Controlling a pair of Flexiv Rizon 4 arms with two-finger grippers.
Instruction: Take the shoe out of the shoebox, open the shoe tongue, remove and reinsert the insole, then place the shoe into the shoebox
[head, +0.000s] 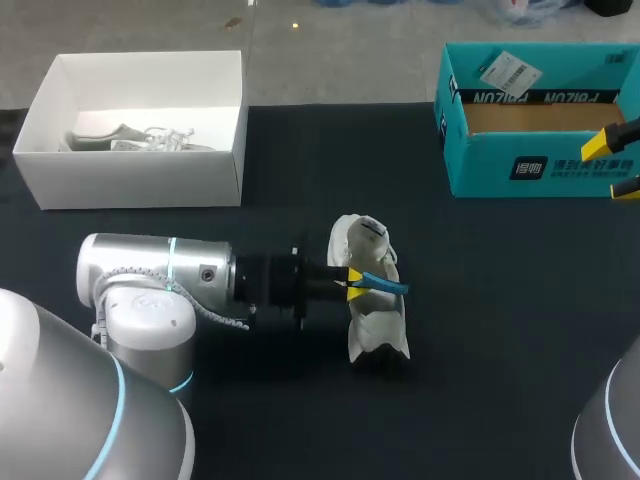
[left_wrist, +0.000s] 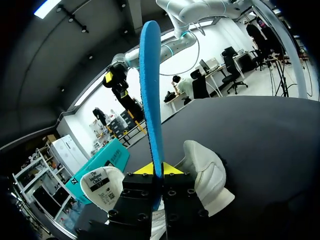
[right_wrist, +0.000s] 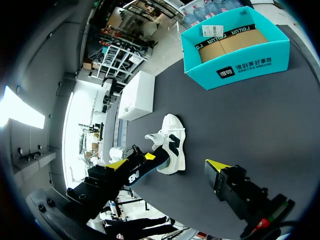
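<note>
The left end effector is closed tight on a thin, bright blue foam insole, its two yellow tips pressing the insole from both sides. It sits directly over the middle of the white low-top sneaker, which lies on the black counter near the centre, well apart from both boxes. In the left wrist view, the insole runs straight out ahead of the end effector as a narrow blue strip. The sneaker lies just under and to either side of the fingers.

The right end effector hangs wide open with nothing in it, over the front wall of the open teal cardboard shoebox at the far right of the counter. From its own wrist view, the sneaker lies ahead of the spread fingers and the teal shoebox lies beyond.

A white open cardboard box at the far left holds a second pale shoe.
</note>
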